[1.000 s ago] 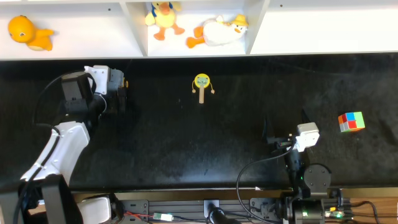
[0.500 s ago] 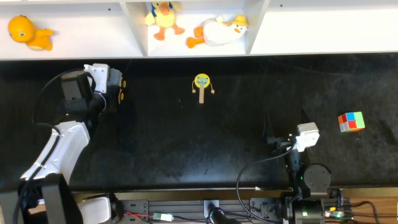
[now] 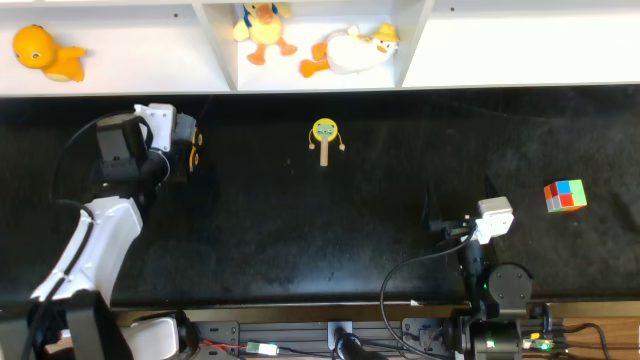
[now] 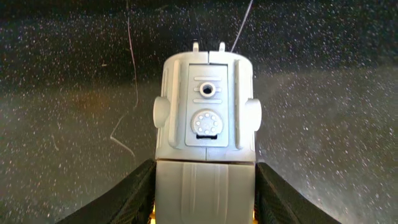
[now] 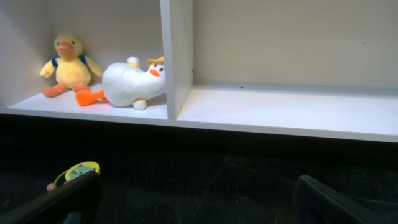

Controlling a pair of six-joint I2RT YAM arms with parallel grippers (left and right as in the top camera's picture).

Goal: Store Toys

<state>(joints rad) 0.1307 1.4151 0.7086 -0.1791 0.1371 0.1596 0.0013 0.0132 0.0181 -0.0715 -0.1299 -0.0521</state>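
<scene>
**gearhead42:** so what's the left gripper (image 4: 205, 202) got hold of?

**plushpile:** a toy robot (image 4: 206, 106). It's light grey plastic with a rounded barrel-ish body. There's a stubby knob on each side and two little prongs at the far end. A flat panel runs down the middle with a small dark-centred ring, a round dial-like disc under it and a few grooves. A bit of yellow peeks out beside the grey, down by the fingers (image 4: 124, 196). Those two black fingers press on it from both sides, so the pincer is pinching the toy.

**gearhead42:** any label or lettering on it?

**plushpile:** just moulded shapes on that panel. The tiny marks are too small to tell whether any of them are letters.

**gearhead42:** and where is it exactly?

**plushpile:** it's held over the black table (image 3: 300, 230), on the left side, near the front of the white shelf (image 3: 220, 50). Can't tell whether it touches the surface.

**gearhead42:** rest of the toys?

**plushpile:**
- The rattle drum (image 3: 324, 135) lies mid-table.
- The colour cube (image 3: 565, 195) sits far right.
- The orange duck plush (image 3: 45, 52) is in the left compartment.
- The yellow duck plush (image 3: 262, 28) and white duck plush (image 3: 350, 52) are side by side in the middle one.

The right gripper (image 5: 199, 199) is raised near its own base, facing the shelf, with its fingers spread wide apart.
</scene>
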